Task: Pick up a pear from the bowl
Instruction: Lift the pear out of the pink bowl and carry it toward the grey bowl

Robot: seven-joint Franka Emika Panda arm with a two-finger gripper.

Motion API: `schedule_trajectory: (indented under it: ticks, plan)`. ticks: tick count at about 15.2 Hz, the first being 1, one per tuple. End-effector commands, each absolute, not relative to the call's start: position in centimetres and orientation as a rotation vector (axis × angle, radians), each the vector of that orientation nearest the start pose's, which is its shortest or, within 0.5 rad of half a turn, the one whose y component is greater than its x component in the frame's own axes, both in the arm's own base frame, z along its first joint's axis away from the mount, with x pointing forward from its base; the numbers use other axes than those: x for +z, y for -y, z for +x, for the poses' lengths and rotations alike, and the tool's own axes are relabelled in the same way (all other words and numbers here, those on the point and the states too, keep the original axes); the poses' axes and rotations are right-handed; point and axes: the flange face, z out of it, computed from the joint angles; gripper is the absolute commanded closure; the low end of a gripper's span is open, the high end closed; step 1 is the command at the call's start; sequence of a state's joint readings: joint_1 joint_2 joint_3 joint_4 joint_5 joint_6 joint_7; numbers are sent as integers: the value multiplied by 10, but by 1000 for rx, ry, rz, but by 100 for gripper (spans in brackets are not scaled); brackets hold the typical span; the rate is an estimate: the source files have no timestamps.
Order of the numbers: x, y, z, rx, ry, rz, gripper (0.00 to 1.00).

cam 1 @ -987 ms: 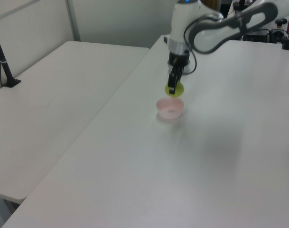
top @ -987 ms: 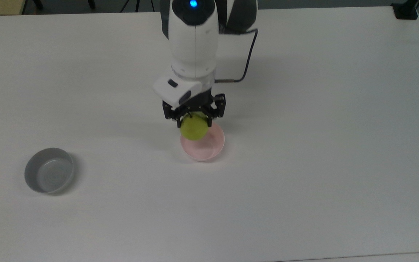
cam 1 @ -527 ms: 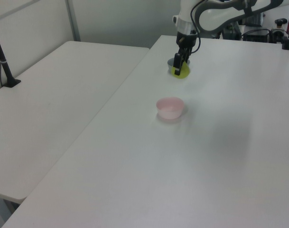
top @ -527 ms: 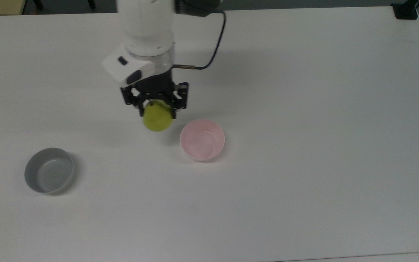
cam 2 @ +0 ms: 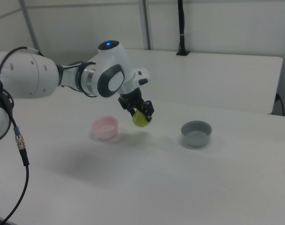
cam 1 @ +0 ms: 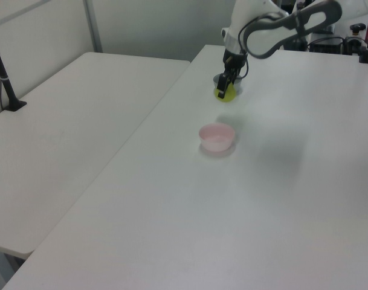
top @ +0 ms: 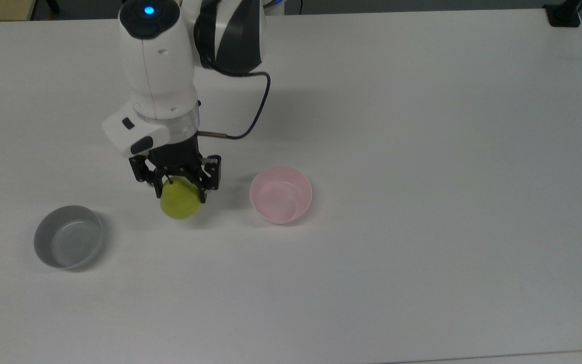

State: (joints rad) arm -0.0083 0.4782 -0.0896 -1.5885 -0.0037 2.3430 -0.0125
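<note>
My hand [top: 180, 188], clamped on the small yellow-green pear [top: 180, 201], has carried it clear of the pale pink round bowl [top: 281, 194] toward the grey bowl [top: 68, 243]; pickup is effectively complete.

smooth, slightly glossy yellow-green skin on the pear [top: 180, 202] [cam 1: 225, 93] [cam 2: 141, 119]; matt black plastic or metal on the gripper [top: 180, 188] [cam 2: 141, 111] clamped round it; glossy white plastic shell on the arm [top: 157, 65], with dark grey joint covers; smooth pale pink bowl [top: 281, 194] [cam 1: 217, 136] [cam 2: 105, 127], faintly shiny inside; smooth grey bowl [top: 68, 236] [cam 2: 196, 132] with a soft sheen; matt white table [top: 422, 151], even and unmarked
</note>
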Motion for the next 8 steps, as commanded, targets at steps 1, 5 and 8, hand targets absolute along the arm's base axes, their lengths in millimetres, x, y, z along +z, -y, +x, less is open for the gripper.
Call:
schedule_trajectory:
  ticks: [1,5,8]
  plan:
    - [372,54,720,-503,-92,-3157,41]
    - [347,53,725,-528,-82,-3160,38]
    - [338,54,727,-537,-84,-3158,34]
